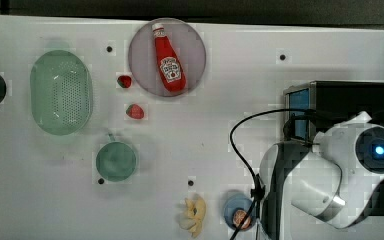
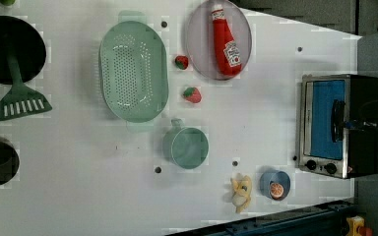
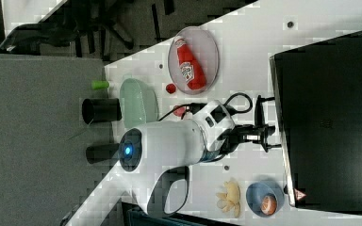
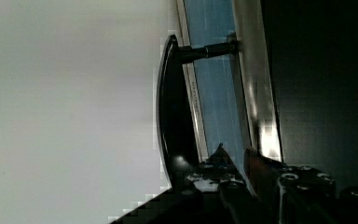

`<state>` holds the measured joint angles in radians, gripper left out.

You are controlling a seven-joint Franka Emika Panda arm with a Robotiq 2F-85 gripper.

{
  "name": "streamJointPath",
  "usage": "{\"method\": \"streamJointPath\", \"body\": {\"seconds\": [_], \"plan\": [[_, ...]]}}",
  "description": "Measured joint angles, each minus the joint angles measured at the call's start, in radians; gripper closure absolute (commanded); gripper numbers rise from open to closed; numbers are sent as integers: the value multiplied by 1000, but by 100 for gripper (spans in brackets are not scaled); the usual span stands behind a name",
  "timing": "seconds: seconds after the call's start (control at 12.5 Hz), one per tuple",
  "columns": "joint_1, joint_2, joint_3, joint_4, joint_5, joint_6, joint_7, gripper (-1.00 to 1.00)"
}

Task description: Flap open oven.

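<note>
The white Franka arm (image 3: 169, 141) reaches down from above, its black gripper (image 3: 263, 136) at the bar handle (image 2: 338, 120) of the boxy black toaster oven (image 2: 339, 125) with blue-tinted glass door, which sits at the white table's (image 2: 78, 162) three o'clock edge in the left view. Whether the fingers grasp the handle cannot be told. Open tabletop spreads at nine o'clock of the door; a blue bowl (image 2: 274, 183) lies near the oven's knob end.

The oven (image 4: 256, 93) door's black bar handle (image 4: 170, 112) (glass blue-tinted) sits at the jaws.
</note>
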<state>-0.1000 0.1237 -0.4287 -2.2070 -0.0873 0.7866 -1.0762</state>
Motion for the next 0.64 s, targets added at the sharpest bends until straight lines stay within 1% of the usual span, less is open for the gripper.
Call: {"method": "streamJointPath", "body": {"seconds": [0.32, 0.64], "plan": [[11, 26, 5, -14, -13, 33, -1, 65], [13, 20, 24, -33, -18, 51, -1, 65]]}}
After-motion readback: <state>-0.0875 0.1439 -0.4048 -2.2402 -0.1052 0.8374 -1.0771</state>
